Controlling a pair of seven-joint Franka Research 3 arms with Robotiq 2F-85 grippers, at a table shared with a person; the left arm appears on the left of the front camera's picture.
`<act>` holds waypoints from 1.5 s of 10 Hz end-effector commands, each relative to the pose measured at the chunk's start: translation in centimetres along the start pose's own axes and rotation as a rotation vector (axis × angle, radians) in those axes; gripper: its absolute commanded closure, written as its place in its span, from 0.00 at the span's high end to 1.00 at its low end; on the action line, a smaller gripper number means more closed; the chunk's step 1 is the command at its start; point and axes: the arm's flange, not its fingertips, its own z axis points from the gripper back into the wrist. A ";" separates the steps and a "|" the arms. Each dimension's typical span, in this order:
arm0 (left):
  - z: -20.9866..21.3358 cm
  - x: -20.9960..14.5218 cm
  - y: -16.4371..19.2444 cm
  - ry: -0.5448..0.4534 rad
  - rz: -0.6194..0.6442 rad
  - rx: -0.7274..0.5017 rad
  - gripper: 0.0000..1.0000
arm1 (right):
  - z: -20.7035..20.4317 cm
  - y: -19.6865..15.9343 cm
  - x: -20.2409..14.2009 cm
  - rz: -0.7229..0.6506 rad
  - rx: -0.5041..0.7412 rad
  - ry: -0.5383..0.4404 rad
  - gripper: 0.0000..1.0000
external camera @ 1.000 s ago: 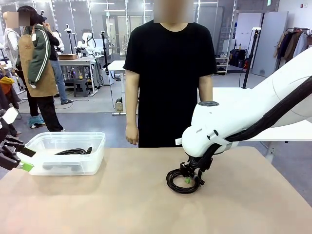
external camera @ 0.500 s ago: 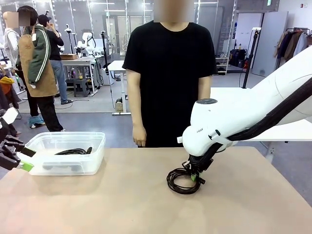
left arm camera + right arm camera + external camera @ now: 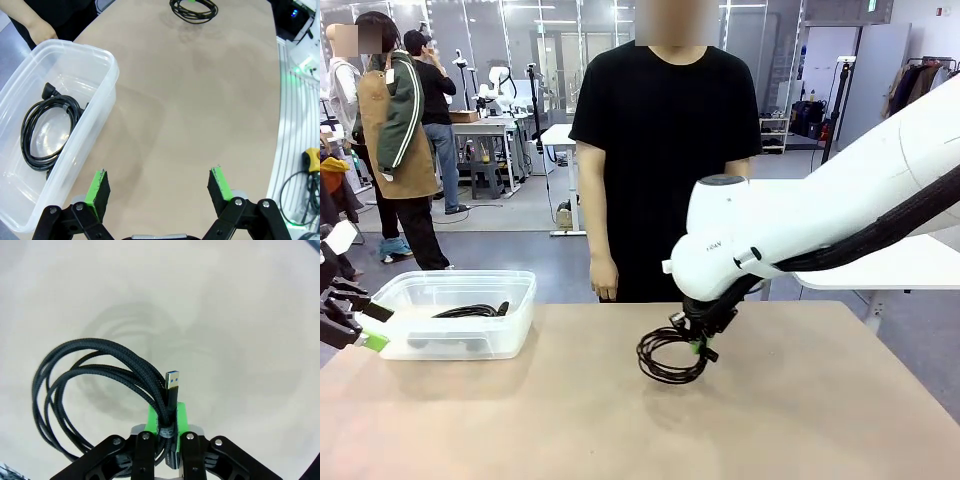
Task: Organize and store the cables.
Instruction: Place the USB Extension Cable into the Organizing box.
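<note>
My right gripper (image 3: pixel 697 343) (image 3: pixel 167 422) is shut on a coiled black braided cable (image 3: pixel 670 358) (image 3: pixel 95 385) and holds it just above the table's middle. Its blue USB plug (image 3: pixel 171 380) sticks up between the green pads. The same coil (image 3: pixel 194 8) hangs at the far end of the table in the left wrist view. A second black cable coil (image 3: pixel 470 311) (image 3: pixel 45 127) lies inside the clear plastic bin (image 3: pixel 510 330) (image 3: pixel 107 70) at the table's left. My left gripper (image 3: pixel 365 325) (image 3: pixel 160 187) stands open beside the bin, with nothing between its fingers.
A person in a black T-shirt (image 3: pixel 665 140) stands at the far edge, arms down, one hand (image 3: pixel 605 283) (image 3: pixel 42 32) near the table. The tan tabletop (image 3: pixel 520 420) lies bare between bin and held coil. Other people and tables stand farther back.
My right gripper has shut on the coil, lifted it off the table and carried it a little to the left. The left arm has not moved.
</note>
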 end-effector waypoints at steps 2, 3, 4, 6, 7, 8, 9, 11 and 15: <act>0.3 0.1 0.0 0.010 -0.002 -0.007 1.00 | 2.3 6.3 -0.2 -0.119 0.006 -0.037 0.00; 0.3 0.1 0.0 0.010 -0.002 -0.007 1.00 | 2.5 8.5 -0.4 -0.112 0.050 -0.034 0.00; 0.3 0.1 0.0 0.010 -0.002 -0.007 1.00 | 2.3 10.5 -0.6 -0.072 0.053 -0.044 0.00; 0.3 0.1 0.0 0.010 -0.002 -0.007 1.00 | 0.8 12.7 -0.6 0.003 0.117 -0.048 0.00; 0.3 0.1 0.0 0.010 -0.002 -0.007 1.00 | -0.2 13.4 -0.6 0.046 0.152 -0.020 0.00; 0.3 0.1 0.0 0.010 -0.002 -0.007 1.00 | -1.1 14.1 -0.6 0.038 0.169 0.018 0.00; 0.3 0.1 0.0 0.010 -0.002 -0.007 1.00 | -1.9 14.5 -0.6 0.050 0.160 0.021 0.00; 0.3 0.1 0.0 0.010 -0.002 -0.007 1.00 | -3.9 14.9 -0.5 0.037 0.150 0.035 0.00; 0.3 0.1 0.0 0.010 -0.002 -0.007 1.00 | -4.7 15.0 -0.7 0.003 0.136 0.044 0.97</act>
